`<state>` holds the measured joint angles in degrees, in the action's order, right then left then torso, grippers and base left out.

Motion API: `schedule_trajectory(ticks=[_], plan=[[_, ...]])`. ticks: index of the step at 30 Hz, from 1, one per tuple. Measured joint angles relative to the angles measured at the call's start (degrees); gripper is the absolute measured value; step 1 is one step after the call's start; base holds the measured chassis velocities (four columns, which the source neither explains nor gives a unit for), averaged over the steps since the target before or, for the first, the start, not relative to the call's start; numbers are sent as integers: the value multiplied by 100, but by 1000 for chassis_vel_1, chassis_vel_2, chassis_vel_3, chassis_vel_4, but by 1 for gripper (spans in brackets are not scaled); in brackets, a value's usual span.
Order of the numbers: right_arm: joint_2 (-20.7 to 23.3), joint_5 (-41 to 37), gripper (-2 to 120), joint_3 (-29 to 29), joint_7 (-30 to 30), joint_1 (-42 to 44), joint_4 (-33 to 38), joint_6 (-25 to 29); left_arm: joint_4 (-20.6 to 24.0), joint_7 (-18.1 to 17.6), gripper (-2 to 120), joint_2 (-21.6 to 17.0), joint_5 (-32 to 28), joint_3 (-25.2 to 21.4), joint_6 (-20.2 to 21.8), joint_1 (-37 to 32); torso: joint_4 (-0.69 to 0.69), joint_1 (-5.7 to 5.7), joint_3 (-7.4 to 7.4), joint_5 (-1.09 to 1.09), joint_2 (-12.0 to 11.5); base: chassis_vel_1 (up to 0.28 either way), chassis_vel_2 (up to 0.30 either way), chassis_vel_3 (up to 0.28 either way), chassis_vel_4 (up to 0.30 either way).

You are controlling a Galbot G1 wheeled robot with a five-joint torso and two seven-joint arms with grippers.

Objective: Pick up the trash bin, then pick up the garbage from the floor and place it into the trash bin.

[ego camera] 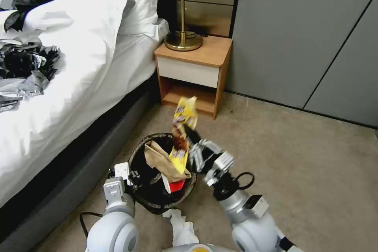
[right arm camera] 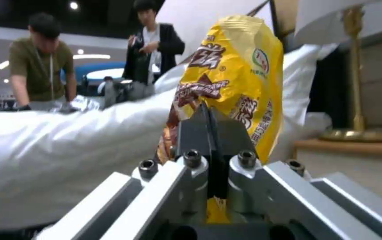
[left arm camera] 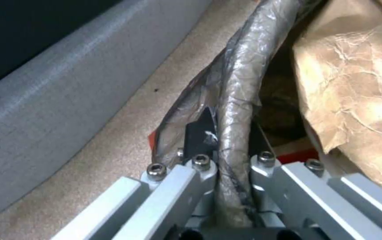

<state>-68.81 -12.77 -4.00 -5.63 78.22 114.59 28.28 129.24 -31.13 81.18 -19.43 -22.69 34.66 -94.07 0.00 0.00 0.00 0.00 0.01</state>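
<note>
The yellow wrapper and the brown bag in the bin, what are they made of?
The yellow wrapper, pinched by the right gripper, looks like thin glossy plastic film: it shines and carries printed pictures. The brown bag in the bin looks like matte paper, with sharp crumpled creases. The left gripper clamps the bin's rim.

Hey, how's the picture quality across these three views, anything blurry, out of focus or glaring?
Head view: even room light, sharp, except the yellow snack wrapper over the trash bin, which is smeared. Left wrist view: the left gripper on the bin's bagged rim is soft and close, the brown paper bag brightly lit. Right wrist view: wrapper in the right gripper fairly crisp, background blurred, ceiling lights glaring.
</note>
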Motion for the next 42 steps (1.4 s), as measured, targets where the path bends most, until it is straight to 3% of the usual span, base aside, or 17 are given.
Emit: schedule_trajectory(ticks=[24,42], plan=[[-40,-27,0,-616,286,-403,-1491,-106,229,11,0,-22,-13,19,8,-83,0,0,0,0,0,0,0,0,0],[-52,24,0,-789,518,-537,-2185,-379,454,-18,0,-22,-178,65,113,-162,1,0,-1,-3,0,0,0,0,0]])
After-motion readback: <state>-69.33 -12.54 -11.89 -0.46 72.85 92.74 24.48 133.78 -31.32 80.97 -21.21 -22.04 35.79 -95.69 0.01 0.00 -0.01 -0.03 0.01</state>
